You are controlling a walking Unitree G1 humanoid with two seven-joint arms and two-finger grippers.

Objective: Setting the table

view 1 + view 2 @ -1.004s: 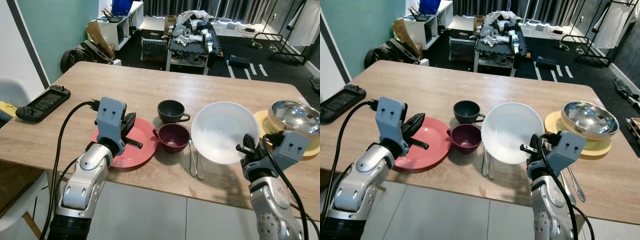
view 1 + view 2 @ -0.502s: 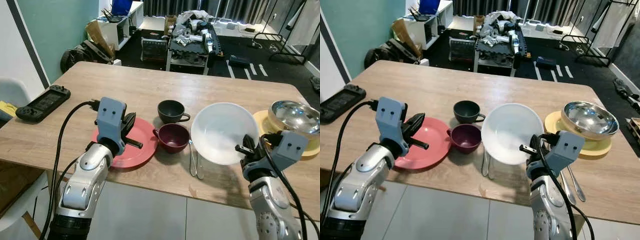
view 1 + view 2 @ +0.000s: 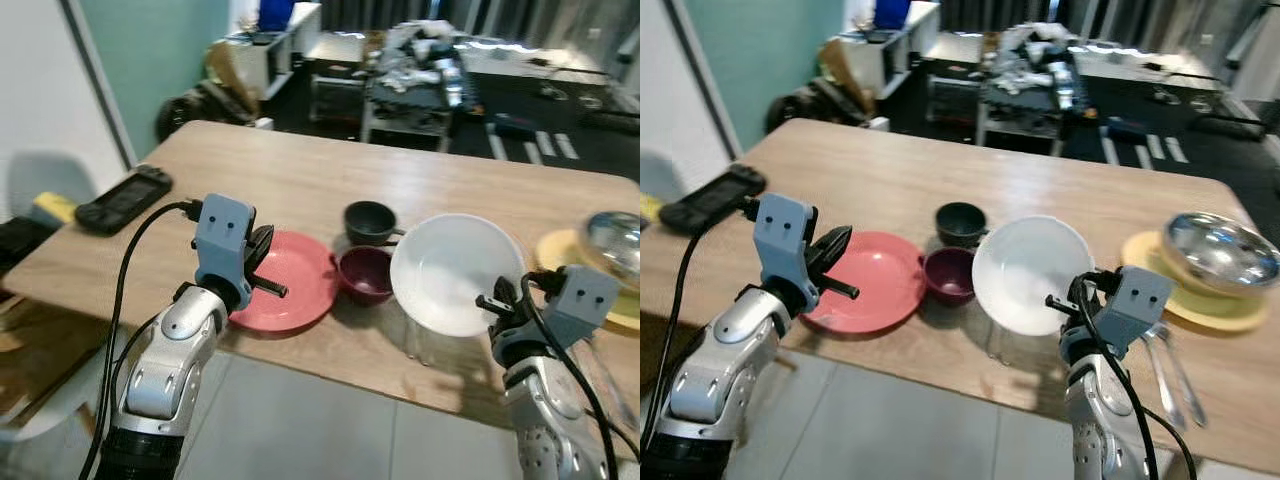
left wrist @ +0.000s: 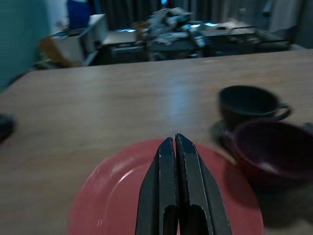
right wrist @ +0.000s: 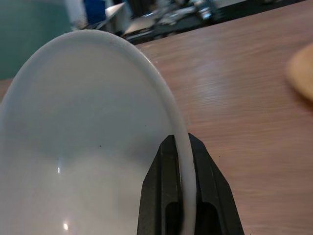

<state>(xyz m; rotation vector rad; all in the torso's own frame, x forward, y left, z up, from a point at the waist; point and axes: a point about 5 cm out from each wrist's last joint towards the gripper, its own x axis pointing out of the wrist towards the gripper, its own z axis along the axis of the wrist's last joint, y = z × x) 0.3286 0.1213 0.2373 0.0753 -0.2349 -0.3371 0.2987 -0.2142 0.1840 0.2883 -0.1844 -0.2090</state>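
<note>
Left eye view: right gripper (image 3: 497, 301) pinches the white bowl (image 3: 455, 272) at its five o'clock rim, lifted over the table (image 3: 290, 180).

Left wrist view: left gripper (image 4: 174, 143), fingers pressed together, hovers over the red plate (image 4: 112, 196).

Next, I judge: set the bowl down level.

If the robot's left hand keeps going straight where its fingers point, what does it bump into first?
Probably nothing on the table: the left gripper, fingers shut, hovers over the red plate, pointing forward and about level. Off to the right sits the maroon cup, though depth is unclear.
</note>
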